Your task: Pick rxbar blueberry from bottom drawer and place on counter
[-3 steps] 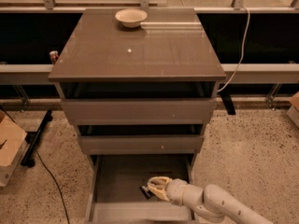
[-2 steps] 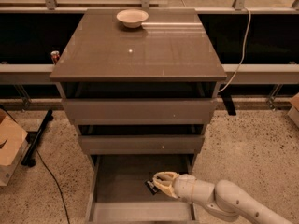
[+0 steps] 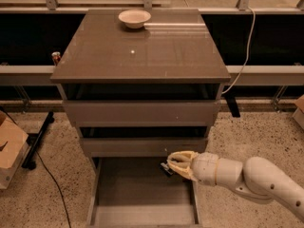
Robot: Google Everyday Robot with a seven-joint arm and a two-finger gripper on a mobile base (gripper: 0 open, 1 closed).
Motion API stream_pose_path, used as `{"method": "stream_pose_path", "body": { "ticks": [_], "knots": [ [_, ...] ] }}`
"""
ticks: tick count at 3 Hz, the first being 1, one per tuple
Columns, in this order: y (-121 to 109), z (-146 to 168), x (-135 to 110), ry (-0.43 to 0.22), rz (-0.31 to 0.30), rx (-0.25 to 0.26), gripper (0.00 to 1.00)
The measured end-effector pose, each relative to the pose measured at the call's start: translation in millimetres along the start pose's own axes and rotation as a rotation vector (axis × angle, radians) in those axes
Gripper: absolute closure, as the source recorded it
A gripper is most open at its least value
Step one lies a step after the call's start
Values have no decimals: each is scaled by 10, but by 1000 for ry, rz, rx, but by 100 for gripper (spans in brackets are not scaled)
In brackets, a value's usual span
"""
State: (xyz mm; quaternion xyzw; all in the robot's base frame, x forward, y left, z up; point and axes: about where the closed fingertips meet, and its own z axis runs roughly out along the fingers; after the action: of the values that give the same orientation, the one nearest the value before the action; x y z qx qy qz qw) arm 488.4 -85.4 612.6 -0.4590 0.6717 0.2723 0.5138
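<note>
The bottom drawer (image 3: 133, 194) is pulled open below two upper drawers. My gripper (image 3: 176, 164) reaches in from the right, over the drawer's back right part, just below the middle drawer's front. Its cream fingers (image 3: 183, 158) are closed on the rxbar blueberry (image 3: 166, 167), a small dark bar that sticks out at their left and hangs above the drawer floor. The glossy grey-brown counter (image 3: 142, 51) tops the cabinet.
A pale bowl (image 3: 134, 18) stands at the back of the counter. A cardboard box (image 3: 9, 148) and a black stand foot (image 3: 38, 141) lie on the floor at left. A white cable (image 3: 243, 56) hangs at right. Rails run behind the cabinet.
My gripper has risen from the drawer floor and moved a little right, carrying the dark bar up towards the middle drawer's front.
</note>
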Motion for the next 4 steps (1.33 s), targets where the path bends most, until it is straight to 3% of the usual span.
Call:
{"method": "stream_pose_path", "body": {
  "ticks": [1,3,4],
  "knots": [
    [-129,-280,-656,19,-112,8,100],
    [-345,-656,-2169,73,-371,78,100],
    [-339,-647,-2147,72,-367,76,100]
  ]
}}
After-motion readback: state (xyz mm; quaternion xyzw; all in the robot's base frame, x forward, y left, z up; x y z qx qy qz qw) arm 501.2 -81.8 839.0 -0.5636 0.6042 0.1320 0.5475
